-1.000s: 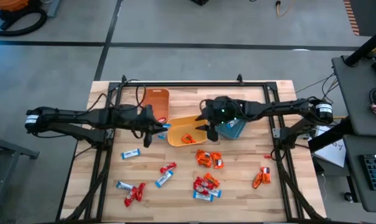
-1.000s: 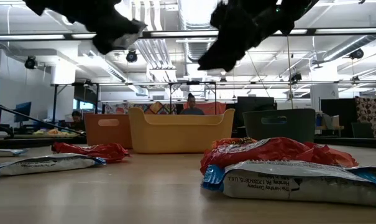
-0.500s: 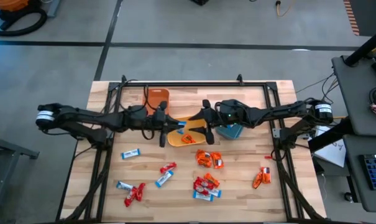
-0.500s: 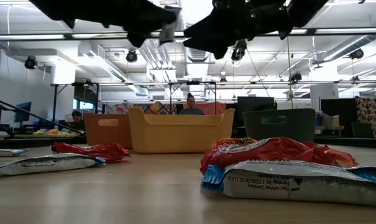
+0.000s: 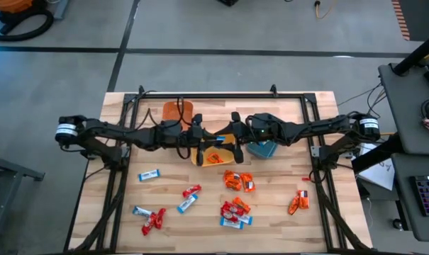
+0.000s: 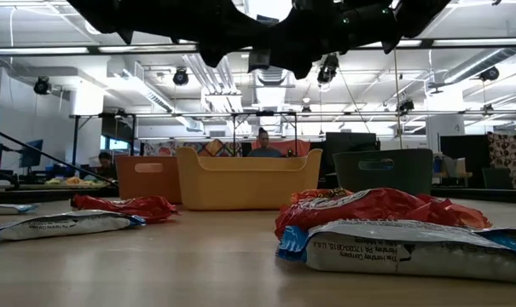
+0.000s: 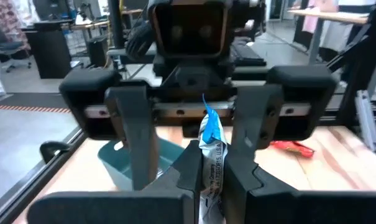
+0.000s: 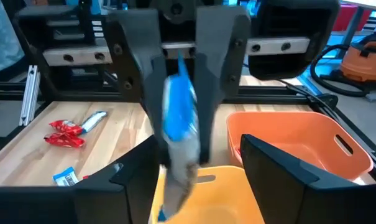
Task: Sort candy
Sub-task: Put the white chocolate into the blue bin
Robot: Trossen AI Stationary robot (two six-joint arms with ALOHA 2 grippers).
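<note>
Stage: a hand-over in mid-air above the yellow bin (image 5: 215, 151); sorting looks well short of half done.
Left gripper (image 5: 200, 137): fingers pinched narrow on a blue-and-white bar (image 7: 210, 163), held upright over the bins.
Right gripper (image 5: 234, 133): fingers spread wide on either side of that bar, not yet closed on it.
Done so far: a few orange packets (image 5: 214, 157) lie inside the yellow bin; what the teal bin (image 5: 262, 148) and orange bin (image 5: 177, 115) hold is hard to tell under the arms.
Left to do: most of the candy (image 5: 237, 181) lies loose on the desk (image 5: 271, 212), red, orange and blue-and-white mixed, in clusters in front of the bins.
</note>
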